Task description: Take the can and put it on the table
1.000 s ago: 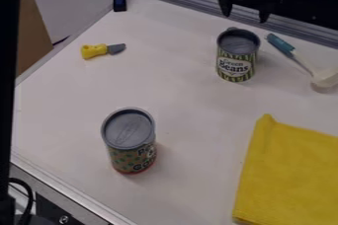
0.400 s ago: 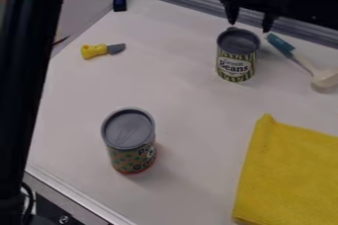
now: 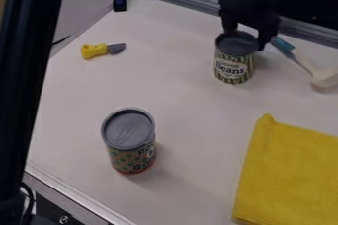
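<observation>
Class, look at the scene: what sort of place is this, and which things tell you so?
Probably a robotics lab or workshop: a metal-edged worktop holds a toy-like yellow-handled knife, and a robot's end effector hangs at a striped can.

Green-and-cream striped cylindrical can (image 3: 233,77), pale oval label (image 3: 230,67) with dark lettering on side facing camera, dark grey round top (image 3: 235,46) with raised rim. Upright or nearly so, base down on desk, toward far side, right of centre in view. Pincer (image 3: 245,40) at its top, one finger at far rim, other just beside right side; firm grip cannot be told. White, smooth, flat desk (image 3: 178,81), grey metal rails along far edge and lower left edge.
</observation>
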Controlling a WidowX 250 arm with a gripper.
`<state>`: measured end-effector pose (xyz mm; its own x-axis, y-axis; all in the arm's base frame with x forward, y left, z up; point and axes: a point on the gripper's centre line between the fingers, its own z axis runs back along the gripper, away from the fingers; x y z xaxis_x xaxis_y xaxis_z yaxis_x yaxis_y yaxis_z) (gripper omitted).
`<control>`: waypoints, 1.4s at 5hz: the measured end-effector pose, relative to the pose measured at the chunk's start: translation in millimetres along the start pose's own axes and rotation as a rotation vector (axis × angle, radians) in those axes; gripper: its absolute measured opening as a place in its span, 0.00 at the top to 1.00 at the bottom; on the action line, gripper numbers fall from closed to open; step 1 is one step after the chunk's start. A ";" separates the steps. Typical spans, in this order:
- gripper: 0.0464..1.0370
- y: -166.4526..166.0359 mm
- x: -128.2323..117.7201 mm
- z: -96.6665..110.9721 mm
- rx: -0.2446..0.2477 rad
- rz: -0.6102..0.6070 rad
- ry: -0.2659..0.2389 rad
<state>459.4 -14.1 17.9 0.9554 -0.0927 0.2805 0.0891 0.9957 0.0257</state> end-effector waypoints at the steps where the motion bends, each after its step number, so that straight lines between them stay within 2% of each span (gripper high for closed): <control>1: 0.04 0.1 -14.9 5.0 0.018 -0.020 0.002; 2: 0.04 -0.7 -33.5 6.0 0.042 -0.055 0.001; 3: 0.04 -2.7 -60.5 24.5 0.021 -0.086 0.004; 5: 0.04 -2.4 -106.0 34.1 0.012 -0.122 0.023; 6: 0.04 -1.2 -116.8 35.3 0.027 -0.126 0.019; 7: 0.04 -1.3 -127.5 31.4 0.029 -0.130 0.039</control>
<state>328.6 -3.5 12.3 0.9467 -0.2201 0.2351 0.2051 0.9749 0.0868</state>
